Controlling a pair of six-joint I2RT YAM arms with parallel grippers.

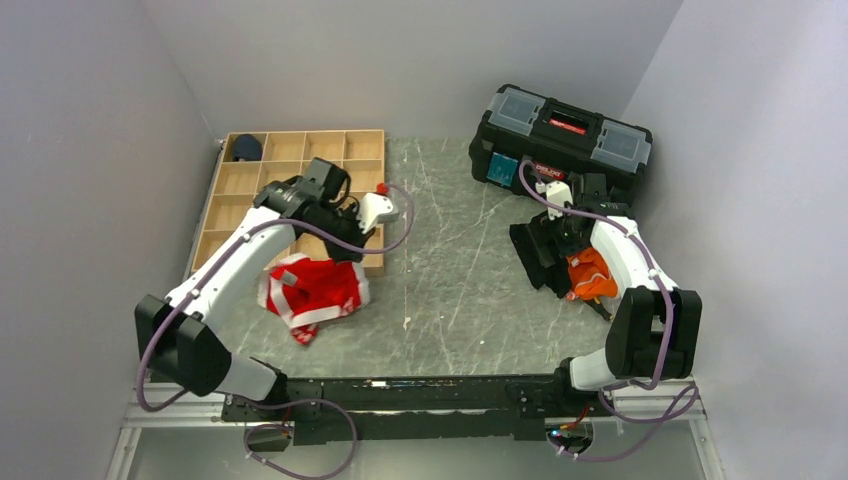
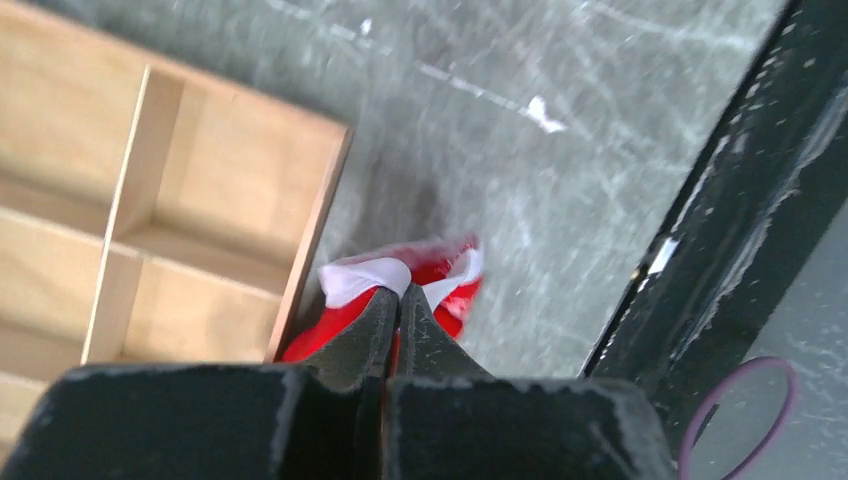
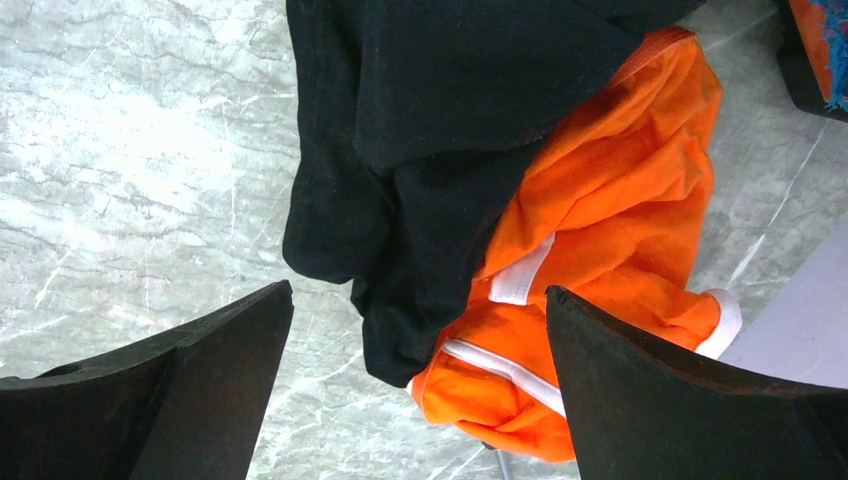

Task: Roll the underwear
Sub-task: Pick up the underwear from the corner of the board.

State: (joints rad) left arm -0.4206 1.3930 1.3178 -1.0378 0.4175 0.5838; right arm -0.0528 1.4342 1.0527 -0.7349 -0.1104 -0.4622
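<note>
- A grey marbled tabletop [image 1: 460,290] is sitting between pale walls.
- The left gripper [image 2: 398,300] is pinching the underwear [image 2: 440,275] by its white-trimmed edge, probably to start rolling.
- The garment is hanging from the left gripper near the tabletop's left edge, by the wooden tray [image 2: 200,200]; free room is lying toward the centre.
- The right gripper [image 3: 418,290] is hanging spread over the black cloth [image 3: 450,100] and orange cloth [image 3: 610,210].

Top cam looks down from behind the arms over the whole table [image 1: 450,290]; left wrist close above underwear [image 2: 450,270] beside tray [image 2: 230,190], right wrist close above orange cloth [image 3: 610,200], all shared with top.
</note>
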